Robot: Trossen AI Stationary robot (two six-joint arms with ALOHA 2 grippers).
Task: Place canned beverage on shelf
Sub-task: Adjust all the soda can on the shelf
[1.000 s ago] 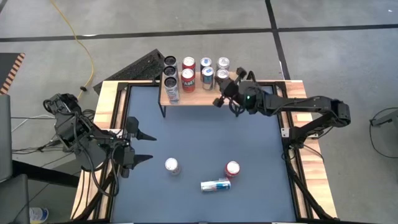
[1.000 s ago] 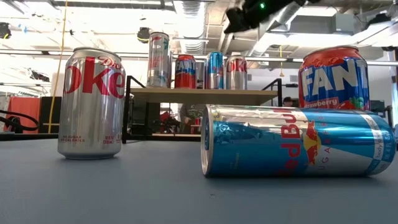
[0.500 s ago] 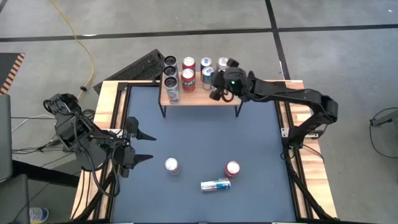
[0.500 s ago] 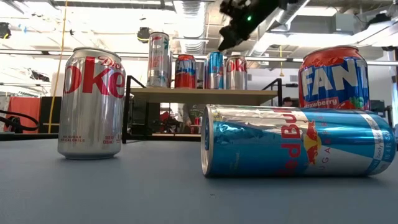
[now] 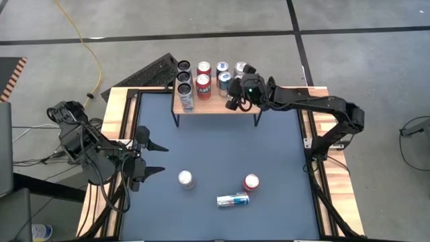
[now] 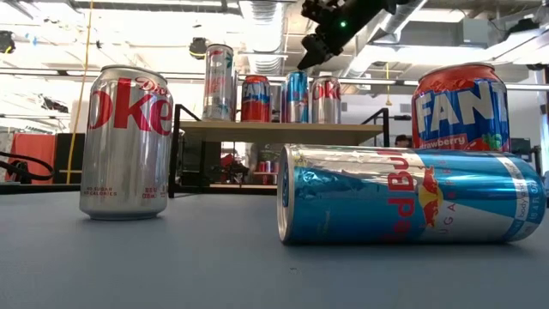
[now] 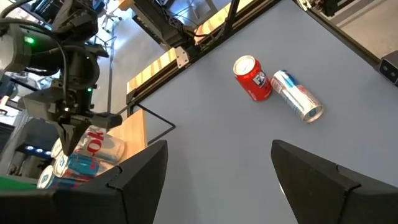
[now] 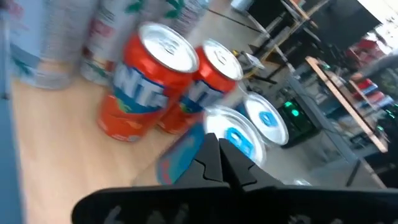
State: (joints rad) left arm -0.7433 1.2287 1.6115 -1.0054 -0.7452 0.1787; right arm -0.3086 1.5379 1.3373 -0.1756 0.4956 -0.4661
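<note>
The shelf (image 5: 213, 105) stands at the table's far edge with several cans upright on its wood top. My right gripper (image 5: 230, 93) is shut and empty, tilted slightly down from level just above the blue cans (image 8: 264, 118) at the shelf's right part; it also shows in the low view (image 6: 303, 63). A Diet Coke can (image 5: 186, 179) and a red Fanta can (image 5: 251, 182) stand on the table. A blue Red Bull can (image 5: 233, 199) lies on its side beside them. My left gripper (image 5: 160, 158) is open and empty at the table's left.
Two red Fanta cans (image 8: 146, 81) and tall silver cans (image 5: 185, 95) fill the shelf's left and middle. The wooden table rim (image 5: 121, 101) frames the dark mat. Bare mat lies between the shelf and the loose cans (image 5: 222, 144).
My right gripper has gone from in front of the shelf's right end toward the far edge and a little left, and now stands over the cans on the shelf. It has turned as it went. In the last half second it has hardly moved.
</note>
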